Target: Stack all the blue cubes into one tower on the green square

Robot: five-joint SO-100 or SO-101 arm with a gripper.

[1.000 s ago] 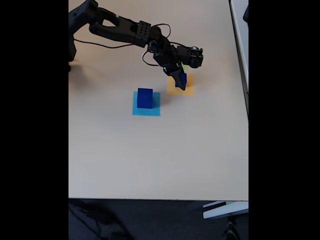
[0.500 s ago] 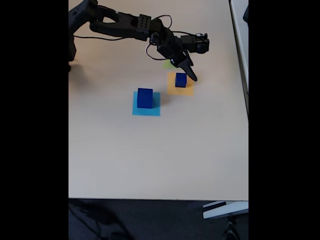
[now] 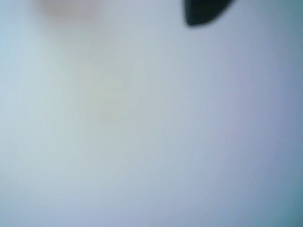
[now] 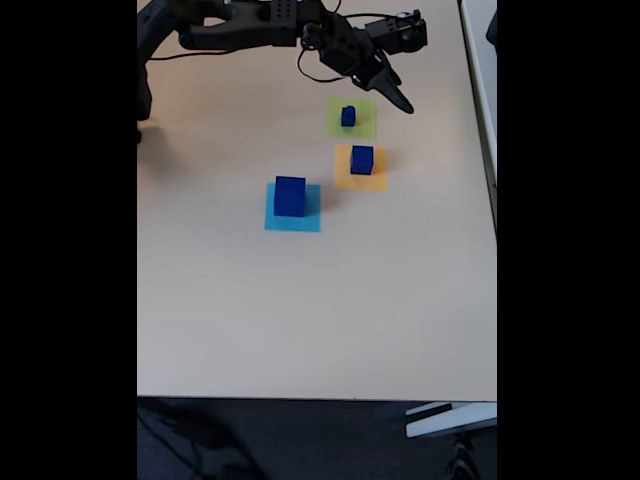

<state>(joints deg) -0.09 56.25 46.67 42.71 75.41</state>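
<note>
Three blue cubes apart | smallest (image 4: 348, 116) on green square (image 4: 364, 128) | medium (image 4: 362, 159) on orange square (image 4: 345, 178) | largest (image 4: 290, 195) on light blue square (image 4: 311, 221) | gripper (image 4: 398, 99) above tabletop (image 4: 300, 310), holding nothing, opening unclear

smallest blue cube (image 4: 348, 116) on green square (image 4: 364, 127)

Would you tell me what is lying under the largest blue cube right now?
In the fixed view the largest blue cube sits on the light blue square, whose edges show around it. The paper directly beneath the cube is covered.
</note>
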